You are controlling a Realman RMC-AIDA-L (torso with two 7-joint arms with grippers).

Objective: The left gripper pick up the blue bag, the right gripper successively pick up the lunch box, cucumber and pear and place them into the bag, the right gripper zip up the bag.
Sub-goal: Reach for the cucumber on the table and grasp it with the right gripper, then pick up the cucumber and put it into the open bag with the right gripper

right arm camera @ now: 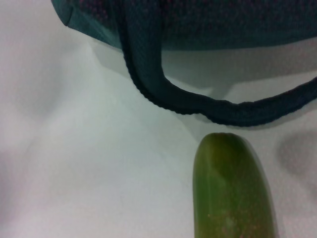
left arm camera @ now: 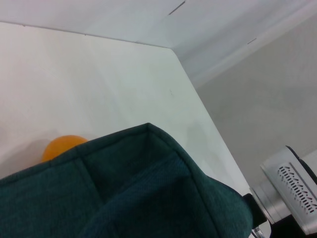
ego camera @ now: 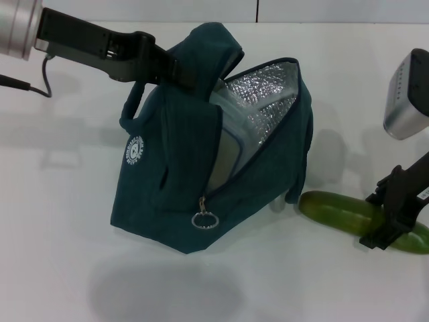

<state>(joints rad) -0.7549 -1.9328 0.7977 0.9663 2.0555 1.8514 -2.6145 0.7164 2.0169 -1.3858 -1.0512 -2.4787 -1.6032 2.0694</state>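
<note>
Blue bag, large dark teal fabric with silver foil lining: stands on the white worktop, mouth unzipped, held up by its upper edge. Left tool, black two-fingered claw: clamped on that edge. One handle droops onto the worktop just short of the cucumber tip.

Lunch box, clear plastic with blue-rimmed lid: stowed inside the bag, only an edge showing; first item judged done.

Cucumber, long glossy dark green: lies on the worktop just beside the bag. Right tool, matching black claw: down at the cucumber's far half, fingers either side; whether they grip yet cannot be told.

Pear, yellow-orange: on the worktop behind the bag, mostly hidden by fabric, absent from the head view.

Outstanding: cucumber, pear, zipping. Ring zipper pull hangs at the bag's lower front.
</note>
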